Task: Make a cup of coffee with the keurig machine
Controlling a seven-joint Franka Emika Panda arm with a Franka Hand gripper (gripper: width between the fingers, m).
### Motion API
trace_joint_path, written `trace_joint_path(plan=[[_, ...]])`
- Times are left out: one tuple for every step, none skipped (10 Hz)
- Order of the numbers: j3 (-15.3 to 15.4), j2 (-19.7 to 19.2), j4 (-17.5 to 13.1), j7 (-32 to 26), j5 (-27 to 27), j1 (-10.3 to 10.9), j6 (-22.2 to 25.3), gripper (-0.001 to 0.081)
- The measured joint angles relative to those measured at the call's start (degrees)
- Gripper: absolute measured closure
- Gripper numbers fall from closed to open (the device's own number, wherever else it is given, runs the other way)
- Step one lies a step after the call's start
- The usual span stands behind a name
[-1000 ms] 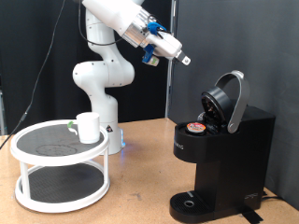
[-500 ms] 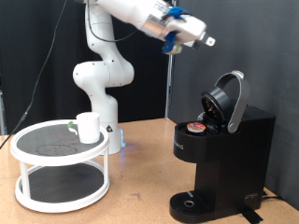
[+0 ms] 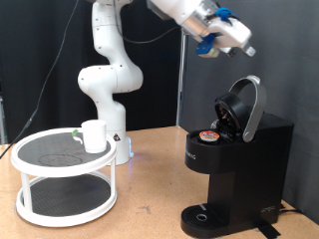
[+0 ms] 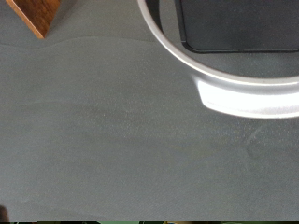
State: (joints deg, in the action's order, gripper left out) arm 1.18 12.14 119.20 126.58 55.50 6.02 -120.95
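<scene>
The black keurig machine [image 3: 239, 164] stands at the exterior view's right with its domed lid [image 3: 244, 105] raised. A small red-orange pod [image 3: 209, 135] sits in the open chamber. My gripper [image 3: 245, 48] hangs high in the exterior view, just above the top of the raised lid, with nothing visible in it. The wrist view shows the lid's silver rim [image 4: 245, 95] and black top close up, but no fingers. The white cup [image 3: 94, 135] stands on the round rack at the exterior view's left, far from the gripper.
The cup's white two-tier round rack [image 3: 62, 184] stands on the wooden table [image 3: 150, 214]. The arm's white base [image 3: 108, 85] is behind it. The round drip tray [image 3: 204, 214] at the machine's base is bare. A dark curtain hangs behind.
The gripper has swung towards the exterior view's right and slightly up, from the view's upper middle to above the machine's raised lid. The cup, pod and lid have not moved.
</scene>
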Motion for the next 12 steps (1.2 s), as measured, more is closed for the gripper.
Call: trace_joint_path(plan=[[-0.06, 0.0, 0.06, -0.44, 0.29, -0.02, 0.19, 0.0072], [-0.07, -0.05, 0.07, -0.45, 0.32, -0.03, 0.22, 0.0072], [0.12, -0.24, -0.08, 0.23, -0.36, -0.02, 0.21, 0.0072], [0.74, -0.65, -0.42, 1.81, -2.01, 0.0, -0.12, 0.0072], [1.63, -1.23, -1.1, 3.63, -3.89, 0.07, -0.25, 0.0072], [2.62, -2.02, -2.04, 5.04, -5.03, 0.18, -0.32, 0.0072], [3.66, -2.69, -3.03, 6.03, -5.58, 0.32, -0.36, 0.0072], [4.63, -3.31, -3.95, 6.64, -5.92, 0.49, -0.4, 0.0072], [5.57, -3.62, -4.57, 7.06, -6.42, 0.55, -0.43, 0.0072], [6.4, -3.69, -4.83, 7.57, -7.06, 0.61, -0.39, 0.0072], [7.14, -3.77, -4.86, 8.33, -8.12, 0.65, -0.39, 0.0072], [7.83, -3.99, -4.86, 9.41, -9.59, 0.67, -0.45, 0.0072]])
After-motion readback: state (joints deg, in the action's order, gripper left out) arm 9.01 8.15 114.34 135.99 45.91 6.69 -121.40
